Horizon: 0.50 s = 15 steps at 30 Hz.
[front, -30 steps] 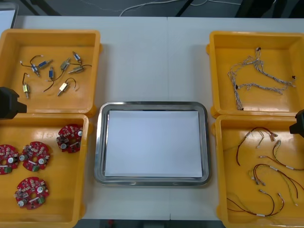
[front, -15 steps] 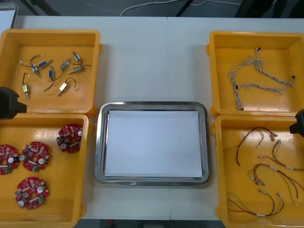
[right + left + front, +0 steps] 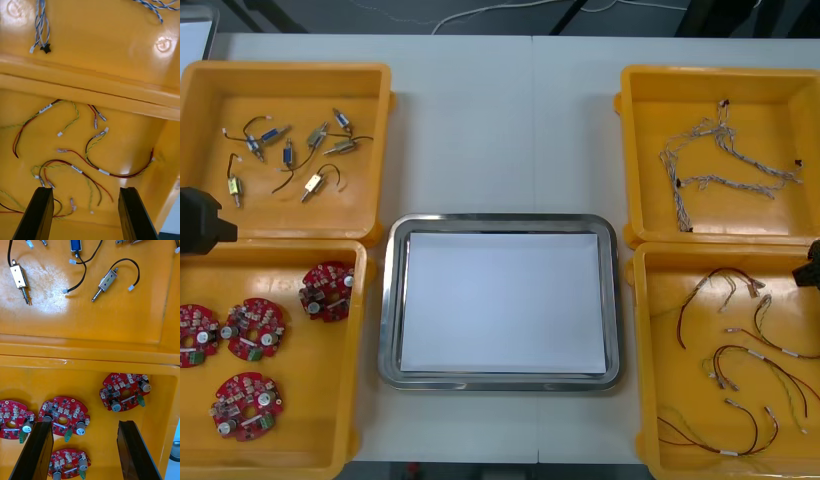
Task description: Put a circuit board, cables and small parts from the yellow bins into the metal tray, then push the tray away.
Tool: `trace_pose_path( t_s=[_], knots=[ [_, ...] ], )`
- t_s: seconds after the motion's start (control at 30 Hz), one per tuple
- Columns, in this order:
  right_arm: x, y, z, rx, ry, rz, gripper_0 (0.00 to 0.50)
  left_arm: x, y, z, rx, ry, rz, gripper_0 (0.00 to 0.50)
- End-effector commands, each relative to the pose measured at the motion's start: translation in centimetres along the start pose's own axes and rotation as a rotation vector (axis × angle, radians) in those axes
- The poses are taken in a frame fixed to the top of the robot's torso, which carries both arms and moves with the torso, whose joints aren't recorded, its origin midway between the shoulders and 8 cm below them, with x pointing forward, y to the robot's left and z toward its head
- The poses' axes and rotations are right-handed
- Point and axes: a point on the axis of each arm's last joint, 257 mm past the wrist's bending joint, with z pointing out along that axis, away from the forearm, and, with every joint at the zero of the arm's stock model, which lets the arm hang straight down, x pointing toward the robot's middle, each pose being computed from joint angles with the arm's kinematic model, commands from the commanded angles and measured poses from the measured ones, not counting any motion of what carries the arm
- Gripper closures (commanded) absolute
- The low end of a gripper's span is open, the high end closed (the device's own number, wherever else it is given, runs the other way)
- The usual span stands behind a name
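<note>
Front view: metal tray (image 3: 498, 381), white inside, lies between the yellow bins (image 3: 285, 68), judged within either arm's reach; nothing loaded yet. Left tool (image 3: 84, 424), fingers released, hangs pointing down over the rim between the two left bins, near the round red circuit boards (image 3: 125, 392). Right tool (image 3: 85, 189), likewise released, hangs over the red and yellow cables (image 3: 103, 171) beneath it.

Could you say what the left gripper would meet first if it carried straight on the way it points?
Probably the rim between the two left yellow bins; depth is unclear.
</note>
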Motion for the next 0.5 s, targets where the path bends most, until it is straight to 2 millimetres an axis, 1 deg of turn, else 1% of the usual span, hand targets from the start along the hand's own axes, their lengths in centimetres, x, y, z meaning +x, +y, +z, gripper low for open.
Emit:
trace_pose_path(
  t_s=[0.03, 0.1, 0.2, 0.23, 0.27, 0.3, 0.33, 0.47, 0.5],
  knots=[
    [1.7, -1.8, -0.6, 0.042, 0.017, -0.113, 0.000, -0.1, 0.7, -1.0, -0.017, -0.007, 0.027, 0.000],
    [2.0, -1.8, -0.3, 0.039, 0.016, -0.157, 0.000, 0.5, 0.8, -1.2, 0.000, 0.008, 0.032, 0.000],
    [2.4, -1.8, 0.3, 0.033, 0.007, -0.224, 0.000, 1.8, 1.6, -1.7, 0.020, 0.036, 0.066, 0.000],
    [2.6, -1.8, 0.6, 0.031, 0.002, -0.251, 0.000, 2.3, 2.1, -1.9, 0.016, 0.047, 0.084, 0.000],
    [2.6, -1.8, 0.6, 0.031, 0.002, -0.251, 0.000, 2.3, 2.1, -1.9, 0.016, 0.047, 0.084, 0.000],
    [2.9, -1.8, 1.0, 0.029, -0.005, -0.292, 0.000, 3.1, 2.8, -2.0, 0.014, 0.068, 0.106, 0.000],
    [3.1, -1.7, 1.3, 0.025, -0.009, -0.317, 0.000, 3.5, 3.1, -2.2, 0.011, 0.079, 0.114, 0.000],
    [3.3, -1.6, 1.9, 0.021, -0.026, -0.432, 0.000, 5.2, 3.9, -2.5, 0.017, 0.119, 0.116, 0.000],
    [3.5, -1.5, 2.1, 0.017, -0.027, -0.464, 0.000, 5.8, 4.4, -2.6, 0.012, 0.132, 0.116, 0.000]
  ],
)
